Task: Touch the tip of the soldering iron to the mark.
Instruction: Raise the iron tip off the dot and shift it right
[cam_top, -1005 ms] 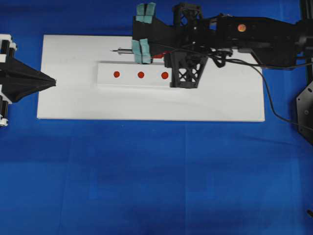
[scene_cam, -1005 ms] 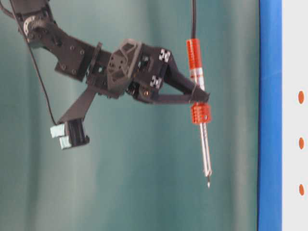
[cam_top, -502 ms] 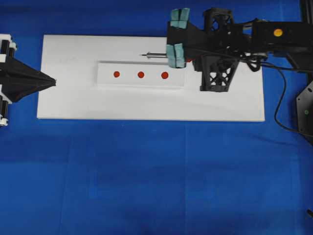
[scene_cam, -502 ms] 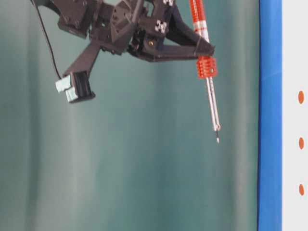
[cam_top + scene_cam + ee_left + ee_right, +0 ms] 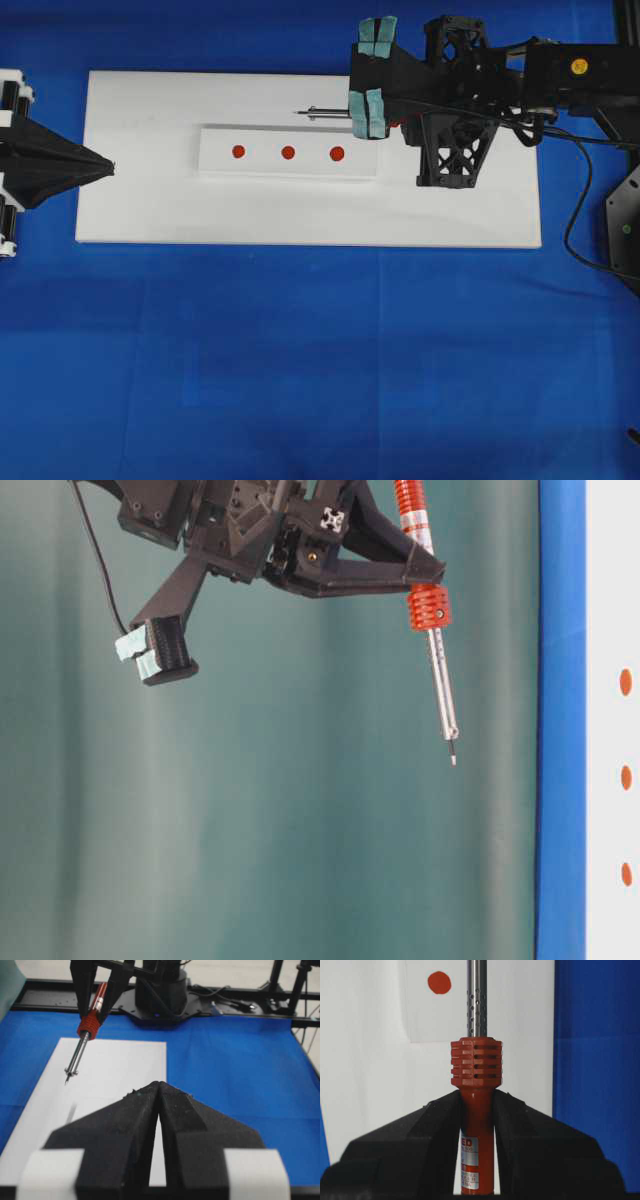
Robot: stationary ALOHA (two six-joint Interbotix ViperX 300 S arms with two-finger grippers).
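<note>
Count: one soldering iron, one white board on the blue cloth, one raised white strip on the board, three red marks on the strip, two arms.

Marks, overhead view: left mark, middle mark, right mark, in one row running 9 to 3 o'clock, evenly spaced.

Right gripper: jaws closed on the iron's red-orange handle, just behind the ribbed collar; the wrist view shows a finger pressed on each side of the handle. In the overhead view the right arm reaches in from 3 o'clock along the far edge of the board. The silver shaft points toward 9 o'clock, parallel to the strip and on its 12 o'clock side.

The tip: in the table-level view it hangs in the air, well apart from the board surface at the right edge of that frame. The iron is tilted slightly from that frame's vertical, handle at 12 o'clock, tip near 6 o'clock. No contact with any mark. In the overhead view the tip lies at about 11 o'clock from the right mark, off the strip.

Left gripper: jaws pressed together, holding nothing. It sits at the 9 o'clock edge of the board in the overhead view, pointing toward 3 o'clock, clear of the strip.
</note>
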